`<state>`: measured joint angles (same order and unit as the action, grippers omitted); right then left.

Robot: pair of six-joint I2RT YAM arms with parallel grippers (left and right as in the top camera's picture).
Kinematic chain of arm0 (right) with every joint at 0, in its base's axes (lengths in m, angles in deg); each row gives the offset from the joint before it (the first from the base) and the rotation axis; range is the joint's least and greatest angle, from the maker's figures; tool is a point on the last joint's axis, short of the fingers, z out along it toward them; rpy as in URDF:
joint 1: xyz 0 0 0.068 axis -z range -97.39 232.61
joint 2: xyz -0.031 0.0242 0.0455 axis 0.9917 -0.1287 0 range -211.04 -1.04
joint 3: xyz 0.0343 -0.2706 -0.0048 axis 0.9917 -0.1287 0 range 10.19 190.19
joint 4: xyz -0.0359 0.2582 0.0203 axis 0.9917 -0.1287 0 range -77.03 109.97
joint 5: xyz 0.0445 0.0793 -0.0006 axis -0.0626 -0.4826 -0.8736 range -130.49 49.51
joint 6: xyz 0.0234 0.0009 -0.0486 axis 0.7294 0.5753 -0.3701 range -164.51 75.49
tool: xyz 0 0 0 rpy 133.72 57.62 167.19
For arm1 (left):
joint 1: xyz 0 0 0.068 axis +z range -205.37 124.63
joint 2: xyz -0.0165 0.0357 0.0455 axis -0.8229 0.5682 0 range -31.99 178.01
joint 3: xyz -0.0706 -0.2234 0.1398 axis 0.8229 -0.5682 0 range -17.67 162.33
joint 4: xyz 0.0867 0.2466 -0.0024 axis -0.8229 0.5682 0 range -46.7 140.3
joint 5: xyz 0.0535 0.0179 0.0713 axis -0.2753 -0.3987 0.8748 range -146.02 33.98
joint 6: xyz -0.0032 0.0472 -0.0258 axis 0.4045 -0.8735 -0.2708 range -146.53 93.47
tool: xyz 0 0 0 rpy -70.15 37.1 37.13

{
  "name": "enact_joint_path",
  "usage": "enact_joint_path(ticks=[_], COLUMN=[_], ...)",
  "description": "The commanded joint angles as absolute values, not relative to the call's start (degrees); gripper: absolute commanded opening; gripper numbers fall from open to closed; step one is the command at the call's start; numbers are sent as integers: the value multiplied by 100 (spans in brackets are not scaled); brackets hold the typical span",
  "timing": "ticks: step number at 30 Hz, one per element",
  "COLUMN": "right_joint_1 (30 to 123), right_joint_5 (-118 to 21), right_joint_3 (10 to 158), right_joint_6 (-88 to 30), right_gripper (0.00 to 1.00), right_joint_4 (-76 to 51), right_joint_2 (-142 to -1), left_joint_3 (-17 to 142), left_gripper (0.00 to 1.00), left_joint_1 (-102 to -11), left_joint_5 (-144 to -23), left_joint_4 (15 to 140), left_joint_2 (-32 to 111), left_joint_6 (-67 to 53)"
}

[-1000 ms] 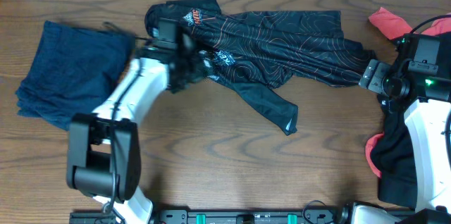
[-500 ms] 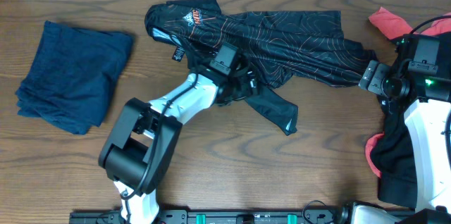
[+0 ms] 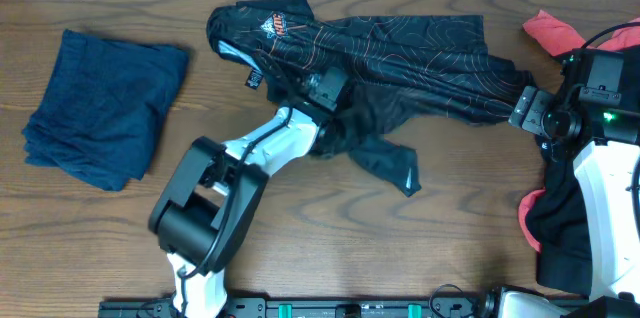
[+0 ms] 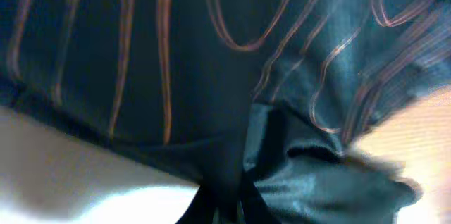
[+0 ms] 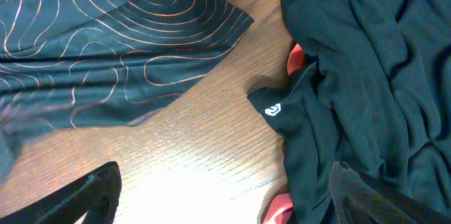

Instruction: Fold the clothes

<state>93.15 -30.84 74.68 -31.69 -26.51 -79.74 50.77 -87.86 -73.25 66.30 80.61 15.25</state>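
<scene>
Step in hand: Straightening the jersey (image 3: 420,58) before its first fold; judged from its lie, no fold has yet been made.
Jersey, position: Along the far edge of the table (image 3: 300,248), spanning the middle towards the right edge; crumpled, with one sleeve (image 3: 395,163) trailing towards the near edge.
Left gripper (image 4: 220,203): Over the jersey's near-side hem at mid-table. In the wrist view the fingertips meet and dark cloth puckers into them, so it appears pinched shut on a gather of the jersey.
Right gripper (image 5: 222,182): Fingers spread wide, holding nothing; it hangs above bare wood beside the jersey's right-hand end, close to the right edge.
Navy garment (image 3: 100,108): Lies in a flat, stacked pile by the left edge, well apart from the jersey; it looks already folded.
Red garment (image 3: 550,30): Bunched at the far right corner.
Black garment (image 5: 366,76): Heaped by the right edge, partly under the right arm, with red showing beneath it; unfolded.
Next move, requirement: Probably the pinched hem must be drawn out flat and the bunched middle smoothed. The right gripper would need to close on the opposite end so that the cloth is tensioned from both sides.
Caution: The slick fabric may slip from a shallow pinch.
</scene>
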Motion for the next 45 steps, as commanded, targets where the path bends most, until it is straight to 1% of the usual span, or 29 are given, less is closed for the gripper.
enact_joint_path(ticks=[1,5,6,8,9,14,19,25,30,34,39,42,45], right_joint_1=[9348,9348,9348,9348,9346,9346,9346,9346,9346,9348,9348,9348,9348], right_joint_5=[-3084,-3158,-3268,-3510,-3552,-3563,-3604,-3646,-3646,-3639,-3427,-3425,-3362], right_joint_3=[7501,7501,7499,7499,7497,7409,7147,6542,5930,5477,4983,4692,4596], right_joint_6=[-3191,-3191,-3191,-3191,-3191,-3162,-2902,-2450,-1680,-1232,-944,-935,-937], right_gripper=[93,90,90,89,89,89,89,89,88,84,76,72,70], right_joint_4=[-2655,-2708,-2747,-2869,-2924,-3127,-3134,-2601,-1798,-1081,-87,577,866], right_joint_2=[-7898,-7939,-7961,-8016,-8042,-8239,-8503,-8855,-9028,-9043,-9067,-9170,-9338], left_joint_3=[5005,5005,5005,5005,5005,5005,5003,5003,5003,5003,5003,5003,5003], left_gripper=[6,7,9,21,25,27,28,29,30,30,30,30,30], left_joint_1=[-8546,-8028,-7886,-7593,-7499,-7165,-7189,-7189,-7189,-7189,-7189,-7189,-7189], left_joint_5=[-7196,-6805,-6722,-6707,-6707,-6713,-6707,-6704,-6704,-6704,-6704,-6704,-6704], left_joint_4=[7605,8667,8829,9187,9356,10088,10055,9893,9893,9893,9893,9893,9895], left_joint_2=[7676,7008,6861,6590,6514,6341,6350,6350,6350,6350,6350,6350,6350], left_joint_6=[1160,697,579,356,349,351,349,349,347,349,349,349,349])
